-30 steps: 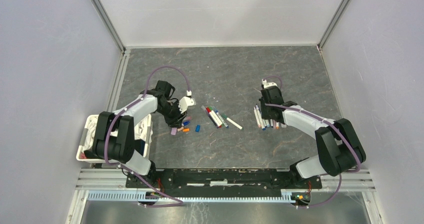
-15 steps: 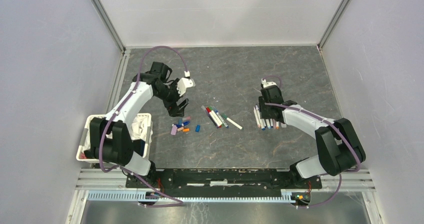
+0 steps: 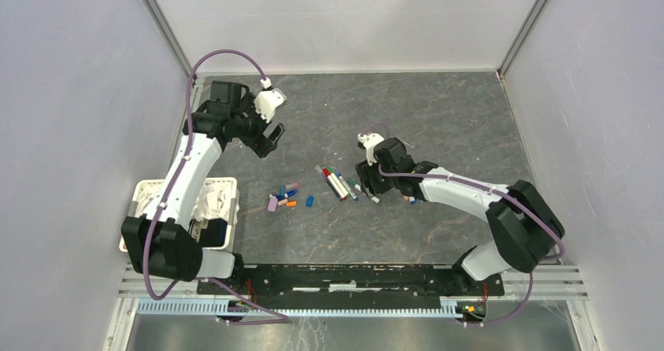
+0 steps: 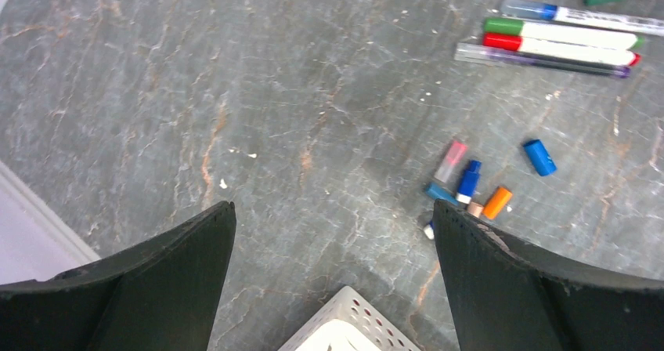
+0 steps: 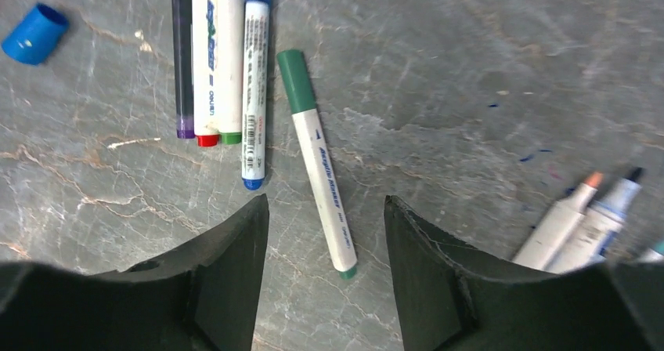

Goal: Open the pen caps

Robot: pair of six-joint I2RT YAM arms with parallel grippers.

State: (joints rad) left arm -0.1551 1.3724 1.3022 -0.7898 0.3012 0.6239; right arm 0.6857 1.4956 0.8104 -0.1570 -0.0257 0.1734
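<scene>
Swinging up and off to the far left of the row of capped white-barrelled marker pens (image 3: 333, 180), the left gripper (image 3: 268, 141) has quit the heap of loose stubby plastic caps (image 4: 470, 186), over which it was low a second ago. Its jaws now stand wide and empty above bare table. The white perforated plastic basket (image 3: 149, 190) lies farther left of the row still. I read this as a cap just dropped off, so one more pen is done. The heap, blue, orange and pinkish pieces touching or nearly so, lies just left of the row, with a lone blue cylindrical cap (image 4: 539, 157) between heap and row. The row itself, with purple, red, green and blue ends, remains capped. The right gripper (image 5: 325, 210) has meanwhile come across to the row's right edge, its jaws parted to a middling width and holding nothing. They straddle the slim white marker pen with the green cap (image 5: 317, 159), which lies just right of the row and angled slightly off it. The barrel's tail end sits between the fingertips, and the green cap (image 5: 296, 81) points away from the hand. Whether the pads touch the barrel I cannot tell. To my eye this pen is the next one to be opened. The uncapped white pens (image 5: 579, 218) that this arm has just left lie farther right of the row.
</scene>
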